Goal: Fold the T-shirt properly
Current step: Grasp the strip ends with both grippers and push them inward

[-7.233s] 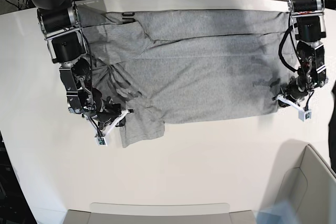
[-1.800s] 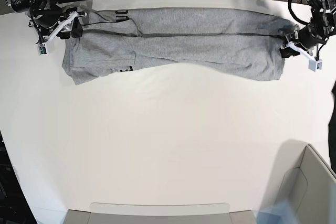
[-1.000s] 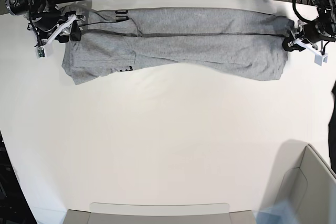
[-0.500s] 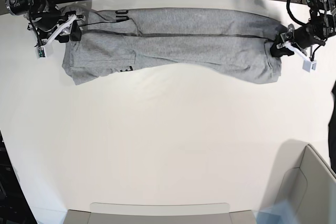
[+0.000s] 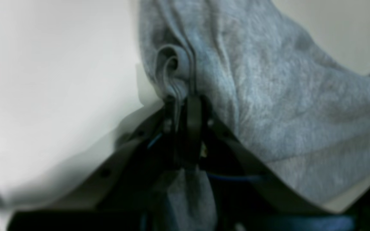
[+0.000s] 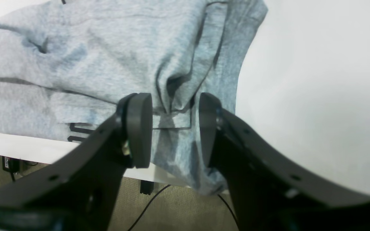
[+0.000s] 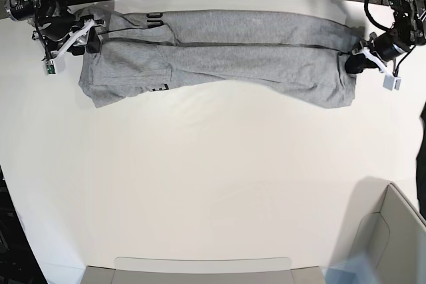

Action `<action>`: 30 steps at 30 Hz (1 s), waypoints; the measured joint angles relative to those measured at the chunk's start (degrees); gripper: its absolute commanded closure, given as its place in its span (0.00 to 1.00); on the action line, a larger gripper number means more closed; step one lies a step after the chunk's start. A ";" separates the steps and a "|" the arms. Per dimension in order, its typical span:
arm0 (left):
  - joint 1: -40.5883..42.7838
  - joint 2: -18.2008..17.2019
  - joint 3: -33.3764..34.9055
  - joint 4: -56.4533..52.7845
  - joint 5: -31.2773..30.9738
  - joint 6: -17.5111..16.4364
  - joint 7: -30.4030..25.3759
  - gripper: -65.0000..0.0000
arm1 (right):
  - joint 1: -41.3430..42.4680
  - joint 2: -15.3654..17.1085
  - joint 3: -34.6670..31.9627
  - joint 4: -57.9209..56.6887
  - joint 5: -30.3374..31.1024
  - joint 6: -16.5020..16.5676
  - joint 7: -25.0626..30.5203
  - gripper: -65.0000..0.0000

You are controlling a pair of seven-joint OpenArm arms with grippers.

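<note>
Left end effector [image 7: 356, 62] has closed; T-shirt [image 7: 226, 48] lies left-right.

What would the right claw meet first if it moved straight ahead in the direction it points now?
The right claw would meet the T-shirt first: its open jaws point at the grey cloth. Whether the pads touch the cloth is unclear.

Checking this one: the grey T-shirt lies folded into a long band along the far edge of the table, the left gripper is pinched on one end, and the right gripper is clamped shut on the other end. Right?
Not quite. The right gripper is open: the right wrist view shows its pads apart, not clamped on the T-shirt. The rest holds: the shirt is a long band along the table's far edge, and the left gripper is pinched on its end.
</note>
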State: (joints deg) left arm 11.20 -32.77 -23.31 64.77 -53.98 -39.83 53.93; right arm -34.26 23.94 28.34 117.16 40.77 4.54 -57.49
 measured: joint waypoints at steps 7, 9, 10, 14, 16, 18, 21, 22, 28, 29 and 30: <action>-5.57 -1.01 -9.14 -3.76 10.10 2.75 1.31 1.00 | 2.73 -1.77 0.00 -0.07 0.07 0.00 -0.13 0.62; -5.60 -0.83 -9.68 -3.78 10.05 2.73 1.40 1.00 | 3.02 -1.66 0.00 -0.07 -0.02 0.00 0.02 0.62; -5.57 -0.66 -10.16 -3.15 10.14 2.80 1.95 1.00 | 2.99 -1.57 0.02 -0.07 0.00 0.00 0.00 0.62; -4.52 0.26 -13.51 5.31 11.32 2.99 7.32 1.00 | 3.13 -1.62 0.00 -0.07 0.02 0.00 -0.11 0.62; -3.74 0.13 -16.00 9.66 10.82 2.93 9.09 1.00 | 3.13 -1.60 0.00 -0.04 0.02 0.00 -0.11 0.62; -2.78 0.66 -18.05 13.94 10.67 2.73 9.73 1.00 | 3.10 -1.92 0.00 -0.04 0.00 0.00 -0.17 0.62; -2.34 2.43 -19.10 20.28 11.89 3.32 15.19 1.00 | 3.65 -2.71 0.00 -0.04 0.13 0.00 -0.13 0.62; -2.27 3.19 -19.15 22.18 11.69 2.86 16.70 1.00 | 3.78 -2.62 0.00 -0.04 0.59 0.02 -0.15 0.62; 0.66 11.37 -18.58 37.55 10.73 2.73 21.38 1.00 | 4.74 -2.89 0.00 -0.04 0.04 0.00 -0.15 0.62; 1.51 12.94 -18.12 40.41 11.23 2.93 22.69 1.00 | 4.87 -2.86 0.00 -0.04 0.07 0.00 -0.09 0.62; 2.23 13.86 -17.31 42.42 11.50 2.93 23.69 1.00 | 4.98 -2.84 0.00 -0.04 0.28 0.00 -0.11 0.62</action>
State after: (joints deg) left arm 13.43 -18.92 -40.62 107.20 -42.48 -36.91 77.62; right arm -29.28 21.10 28.34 117.12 41.06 4.54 -57.60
